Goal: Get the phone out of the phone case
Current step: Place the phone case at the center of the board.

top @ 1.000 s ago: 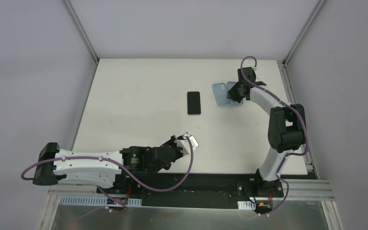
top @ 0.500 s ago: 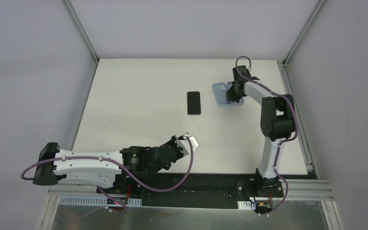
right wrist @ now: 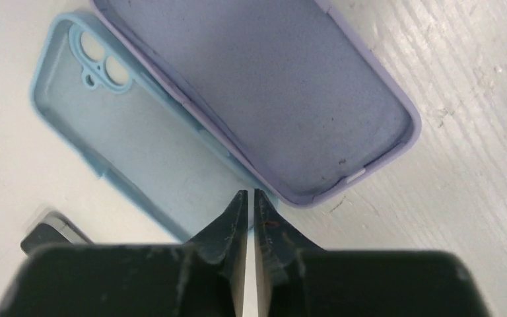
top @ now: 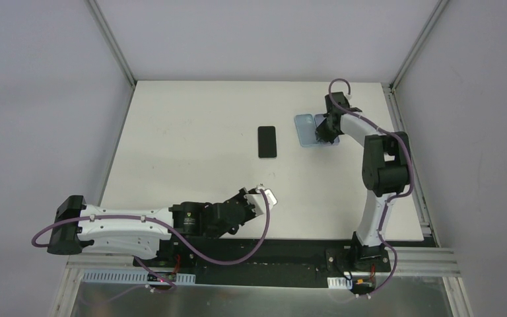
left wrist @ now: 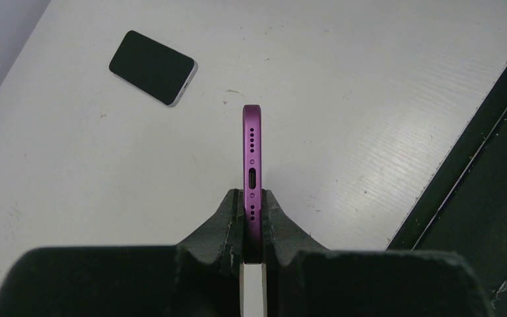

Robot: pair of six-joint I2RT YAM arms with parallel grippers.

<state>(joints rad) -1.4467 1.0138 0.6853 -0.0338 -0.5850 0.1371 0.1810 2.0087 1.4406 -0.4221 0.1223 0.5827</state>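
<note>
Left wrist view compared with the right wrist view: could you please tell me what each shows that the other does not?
Only the left wrist view shows the left gripper shut on a purple phone, its charging port facing the camera, and a black phone lying flat beyond. Only the right wrist view shows the right gripper, shut and empty, at the edge of two empty cases: a lilac case overlapping a light blue case. Both show the white table; a dark corner low in the right view may be that black phone.

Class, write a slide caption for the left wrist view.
Left end effector grips a purple phone edge-on; a black phone lies on the white table.
</note>
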